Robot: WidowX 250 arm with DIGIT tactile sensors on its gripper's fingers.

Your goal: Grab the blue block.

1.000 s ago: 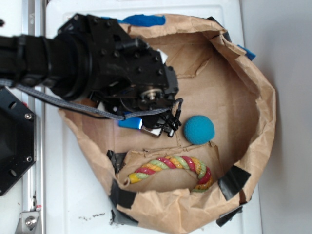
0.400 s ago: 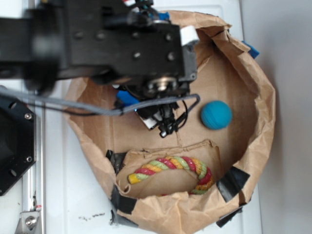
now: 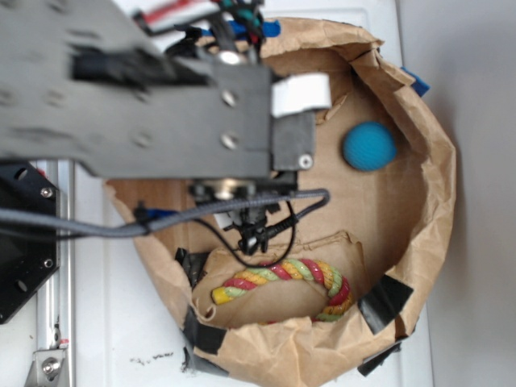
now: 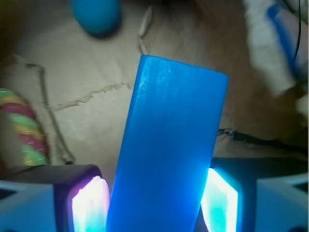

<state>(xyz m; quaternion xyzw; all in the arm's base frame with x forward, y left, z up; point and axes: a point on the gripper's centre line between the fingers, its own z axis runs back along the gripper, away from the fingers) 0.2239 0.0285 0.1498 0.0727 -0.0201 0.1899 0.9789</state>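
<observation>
The blue block [image 4: 171, 145], a flat bright-blue slab, stands upright between my two lit finger pads [image 4: 89, 205] in the wrist view, and its top end leans to the right. My gripper [image 4: 154, 205] is shut on its lower part, well above the brown paper floor. From outside, my arm covers the block, and only the black gripper tips [image 3: 254, 234] show below the arm, over the left part of the bag floor.
A teal ball [image 3: 369, 146] lies at the upper right inside the shallow brown paper bag [image 3: 435, 185]. A multicoloured rope toy [image 3: 282, 278] fills the bag's lower pocket. Black tape [image 3: 385, 300] patches the rim. A metal rail [image 3: 50, 266] runs along the left.
My arm has risen toward the camera and now covers much of the bag. The ball has rolled up and to the right. The block has left the bag floor with the gripper.
</observation>
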